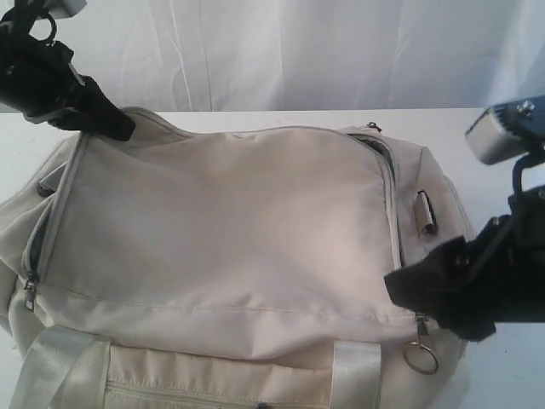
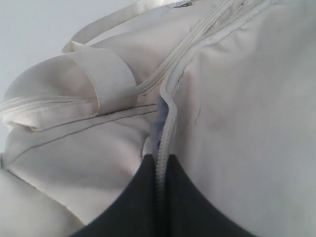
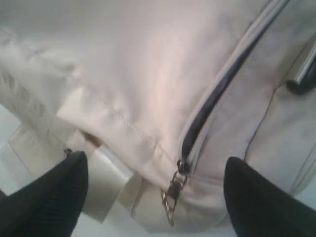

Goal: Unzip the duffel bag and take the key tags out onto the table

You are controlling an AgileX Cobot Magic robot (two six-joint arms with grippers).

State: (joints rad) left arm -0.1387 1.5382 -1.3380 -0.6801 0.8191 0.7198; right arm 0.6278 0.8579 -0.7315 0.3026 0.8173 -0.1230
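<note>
Two hands worked at opposite ends of the duffel bag [image 1: 230, 230], which lay flat on the white worktop [image 1: 451, 128] and covered most of it, with a pale curtain [image 1: 298, 51] hanging behind.

The left hand [image 1: 123, 128] was down at the bag's far left corner. In its wrist view the two dark fingers [image 2: 128, 207] stood almost together, with the zip track [image 2: 165, 128] running up from between them. They seemed nipped on that seam, and the fabric edge was lifted slightly just above them.

The right hand [image 1: 409, 294] sat at the near right corner, hovering above the cloth. Its fingers [image 3: 54, 197] were spread wide and held nothing. Between them, lower on the bag's side, hung a dark zip pull [image 3: 176, 185] with a metal ring [image 3: 168, 207] dangling from it. Neither finger touched the pull. From the pull the zip [image 1: 390, 187] ran up the bag's right end. It gaped a little, showing a dark slit along its length.

One small metal fitting [image 1: 426, 211] lay on the end panel just beyond that zip. Two shiny webbing straps [image 1: 356, 375] crossed the near side of the bag. On the left end, another pocket zip [image 1: 34, 247] ran down to its own dark pull.
</note>
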